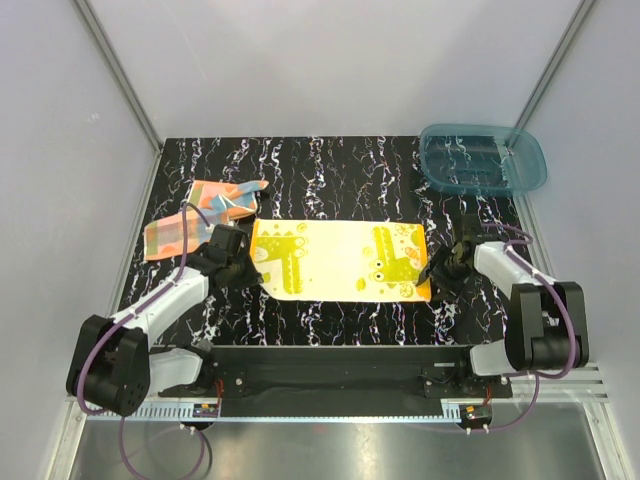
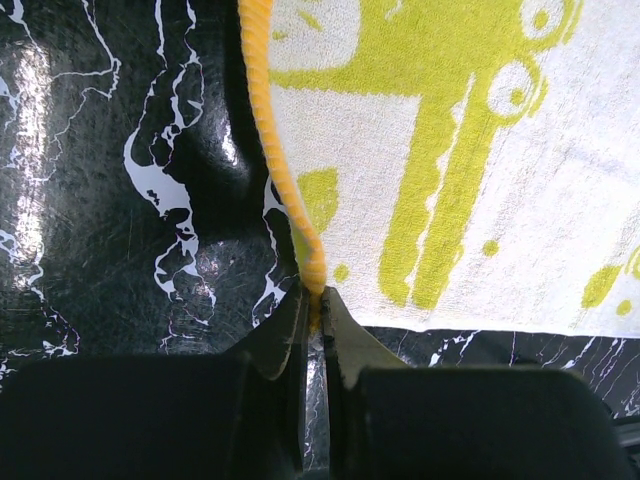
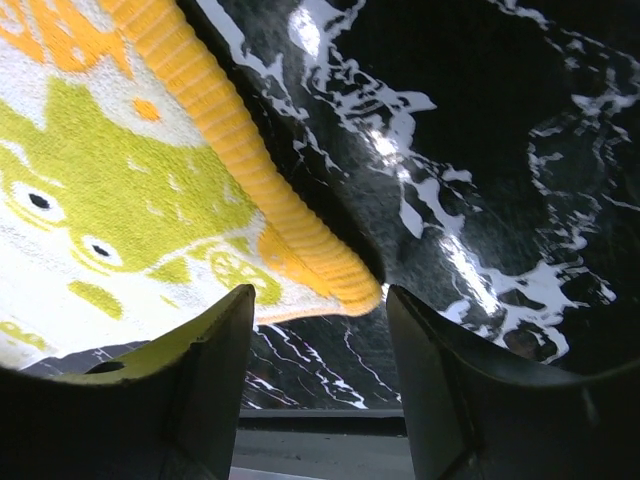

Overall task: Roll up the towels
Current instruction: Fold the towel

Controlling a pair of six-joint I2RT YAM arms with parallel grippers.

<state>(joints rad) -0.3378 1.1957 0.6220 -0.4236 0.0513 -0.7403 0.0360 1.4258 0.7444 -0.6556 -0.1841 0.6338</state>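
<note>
The yellow towel (image 1: 340,260) lies spread flat across the middle of the black marbled table (image 1: 330,170), pale with green markings and an orange hem. My left gripper (image 1: 243,268) is at its left edge, shut on the orange hem (image 2: 312,275) near the towel's near-left corner. My right gripper (image 1: 436,270) is open at the towel's near-right corner (image 3: 340,285), which lies between the two fingers without being pinched. The orange towel (image 1: 200,218), with light-blue and white patches, lies crumpled at the back left, apart from both grippers.
A translucent teal plastic bin (image 1: 483,158) stands at the table's back right corner. White walls enclose the table on three sides. The arm bases stand on a black rail (image 1: 330,375) along the near edge.
</note>
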